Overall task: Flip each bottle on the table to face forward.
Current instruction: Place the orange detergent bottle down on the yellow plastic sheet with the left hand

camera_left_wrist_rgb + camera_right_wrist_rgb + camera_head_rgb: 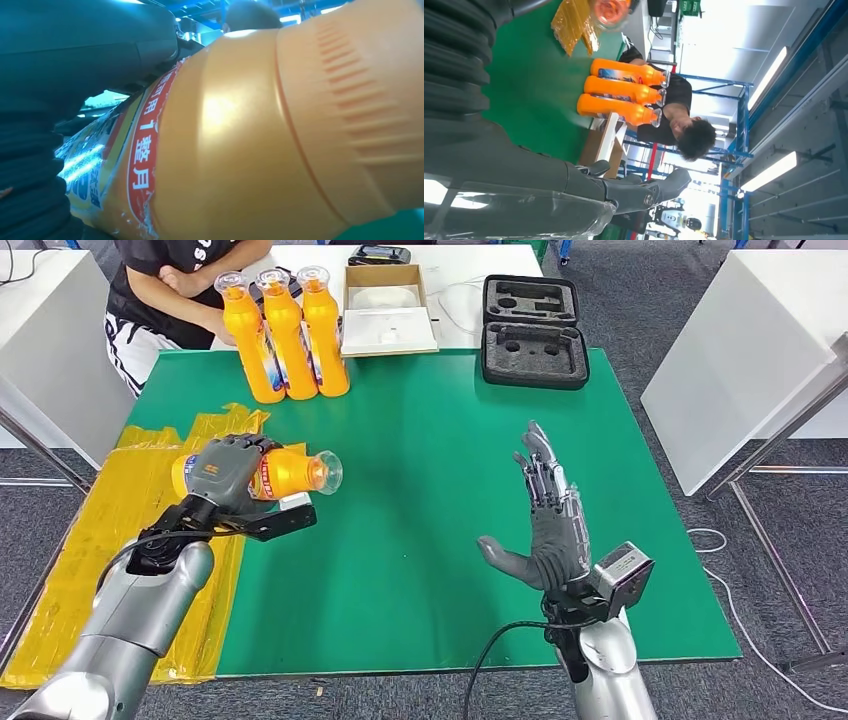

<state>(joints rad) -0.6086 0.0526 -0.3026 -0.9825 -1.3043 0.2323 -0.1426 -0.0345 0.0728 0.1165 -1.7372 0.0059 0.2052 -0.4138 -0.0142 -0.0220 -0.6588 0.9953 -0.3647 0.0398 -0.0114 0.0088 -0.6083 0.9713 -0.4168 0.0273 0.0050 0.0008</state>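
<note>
My left hand (228, 472) grips an orange bottle (285, 473) lying on its side above the left part of the green table (420, 480), its clear cap pointing right. The left wrist view shows that bottle (260, 140) close up, with its red and blue label. Three more orange bottles (285, 335) stand upright in a row at the table's far left; the right wrist view catches them (621, 92) too. My right hand (545, 525) hovers open over the right half of the table, fingers spread and pointing away, holding nothing.
A person (165, 280) sits behind the far left corner, one hand on the leftmost standing bottle. Yellow plastic sheeting (110, 510) covers the left edge. A cardboard box (385, 305) and an open black foam case (533, 330) lie at the back. White tables flank both sides.
</note>
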